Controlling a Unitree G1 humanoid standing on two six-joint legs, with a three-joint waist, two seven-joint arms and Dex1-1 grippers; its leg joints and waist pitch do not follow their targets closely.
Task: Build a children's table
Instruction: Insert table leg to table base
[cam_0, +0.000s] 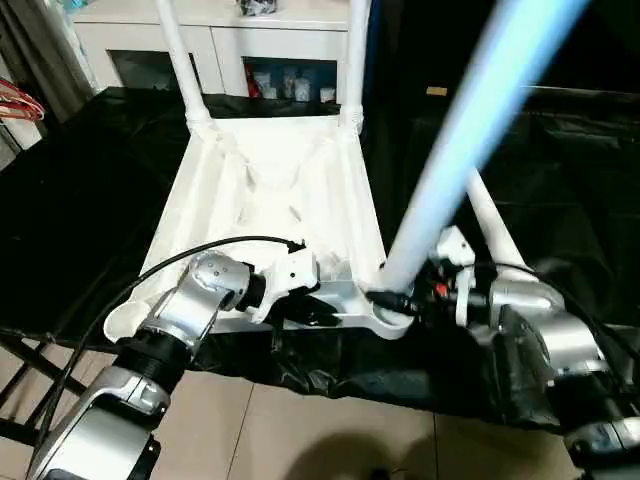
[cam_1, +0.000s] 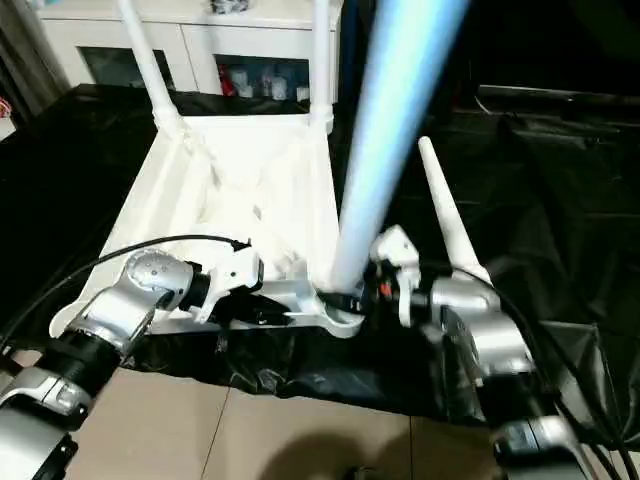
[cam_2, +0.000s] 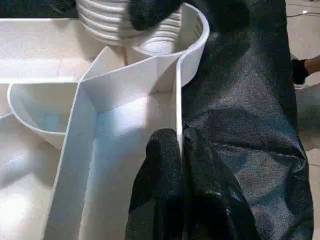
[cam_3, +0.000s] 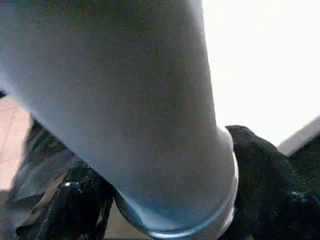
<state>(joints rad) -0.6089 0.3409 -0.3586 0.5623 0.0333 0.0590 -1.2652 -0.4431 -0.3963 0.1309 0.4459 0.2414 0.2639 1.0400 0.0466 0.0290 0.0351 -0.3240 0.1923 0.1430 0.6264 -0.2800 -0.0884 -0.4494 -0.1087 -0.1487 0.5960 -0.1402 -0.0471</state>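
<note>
Table top (cam_0: 270, 190) upside down on black-covered worktop (cam_0: 90, 200). Left pincer (cam_2: 181, 150) clamped on near rim. Right pincer (cam_0: 400, 300) grips leg (cam_0: 460, 150) base at near-right socket (cam_0: 385, 318); two far legs in.

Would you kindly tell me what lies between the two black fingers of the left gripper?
In the left wrist view, the thin upright side wall of the white plastic tabletop stands between the left gripper's fingers, pinched there.
</note>
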